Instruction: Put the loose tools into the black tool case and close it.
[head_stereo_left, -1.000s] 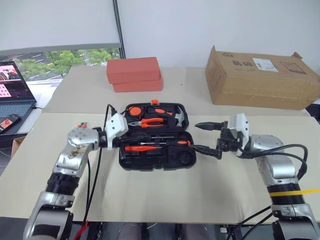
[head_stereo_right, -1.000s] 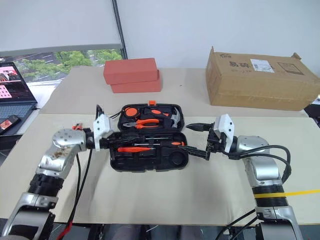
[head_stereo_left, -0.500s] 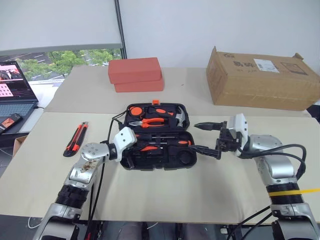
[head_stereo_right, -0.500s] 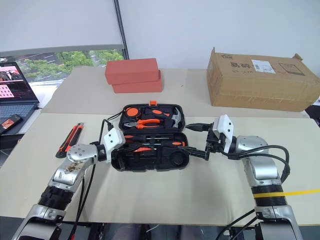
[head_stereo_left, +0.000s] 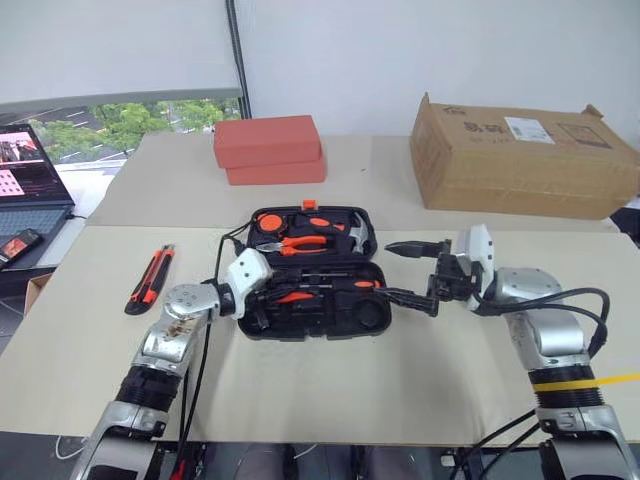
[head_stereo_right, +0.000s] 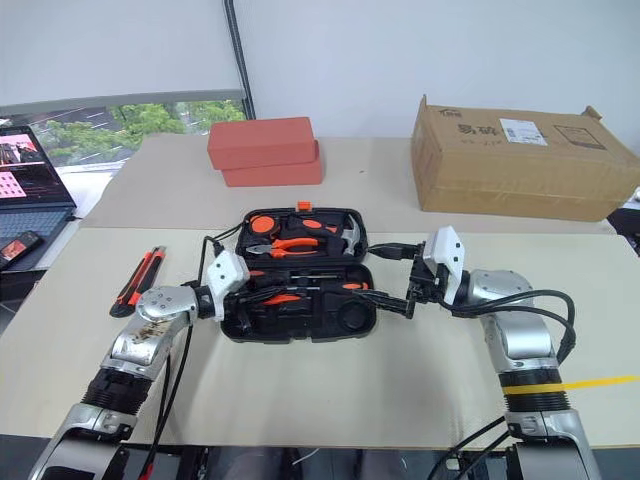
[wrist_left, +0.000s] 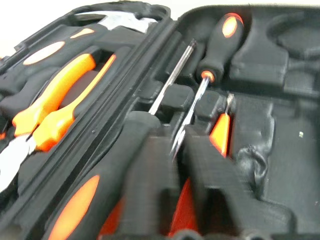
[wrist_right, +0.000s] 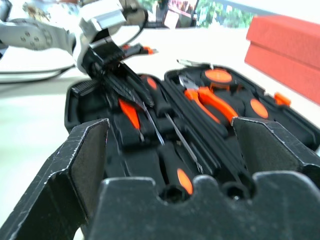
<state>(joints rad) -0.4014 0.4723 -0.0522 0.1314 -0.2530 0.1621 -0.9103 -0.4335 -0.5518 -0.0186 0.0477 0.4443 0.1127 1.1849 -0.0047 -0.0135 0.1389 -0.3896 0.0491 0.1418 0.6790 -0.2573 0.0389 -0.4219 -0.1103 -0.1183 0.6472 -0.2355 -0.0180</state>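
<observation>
Head views: we see the black tool case (head_stereo_left: 312, 275) lying open in the middle of the table (head_stereo_left: 420, 380), lid half on the far side, tray half on the near side. The left gripper (head_stereo_left: 262, 303) reaches into the tray's left end, its fingers over the tools laid there; from here we cannot tell how far apart they stand. The right gripper (head_stereo_left: 403, 272) hangs at the case's right edge, jaws spread wide, one finger by the lid half, the other by the tray half, with nothing between them. The utility knife (head_stereo_left: 151, 279) lies loose on the table, well left of the case.

Left wrist view: the left fingers (wrist_left: 150, 200) stand slightly parted, low in the tray. One screwdriver (wrist_left: 212, 60) lies just beyond them, its shaft running back into the gap; a second screwdriver (wrist_left: 95, 175) lies alongside one finger. We cannot tell whether either is pinched.

Right wrist view: the right fingers (wrist_right: 85, 160) stand wide apart, with the open case spread beyond them and the left gripper (wrist_right: 107, 57) at its far end.
</observation>
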